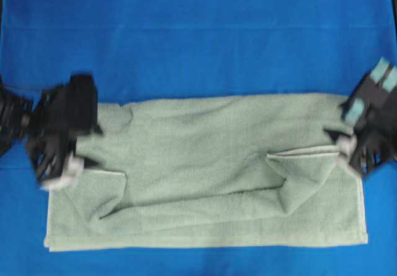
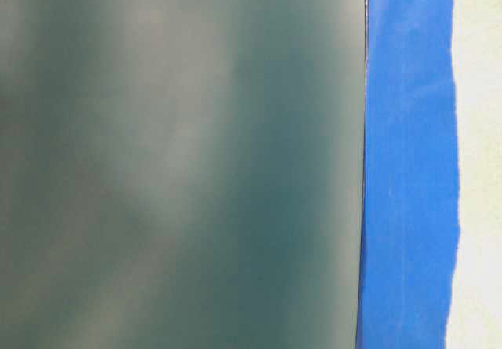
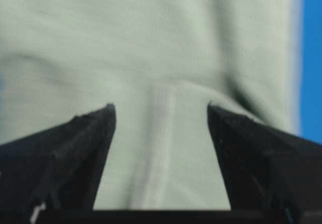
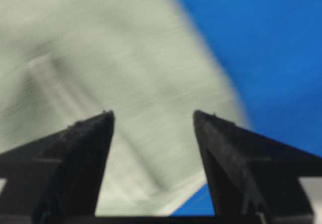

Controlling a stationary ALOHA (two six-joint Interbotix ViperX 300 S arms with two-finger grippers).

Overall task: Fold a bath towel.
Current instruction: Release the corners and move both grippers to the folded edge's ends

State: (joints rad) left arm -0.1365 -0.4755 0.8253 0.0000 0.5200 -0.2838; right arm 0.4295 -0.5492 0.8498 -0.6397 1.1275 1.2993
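Note:
The pale sage-green bath towel (image 1: 217, 164) lies on the blue table (image 1: 198, 34), its upper layer folded down loosely and creased, with a lower strip showing beneath it. My left gripper (image 1: 87, 149) is over the towel's left end. In the left wrist view the left gripper (image 3: 160, 110) is open above the towel (image 3: 151, 48), with a lighter hem (image 3: 163, 148) running between the jaws and nothing pinched. My right gripper (image 1: 346, 130) is at the towel's right end. It is open too (image 4: 153, 114), over the towel's edge (image 4: 100, 58) and the blue table (image 4: 261, 48).
Blue table surface surrounds the towel on all sides. In the table-level view a blurred grey-green surface (image 2: 180, 161) fills most of the picture, beside a blue strip (image 2: 408, 169) and a white wall (image 2: 478, 161).

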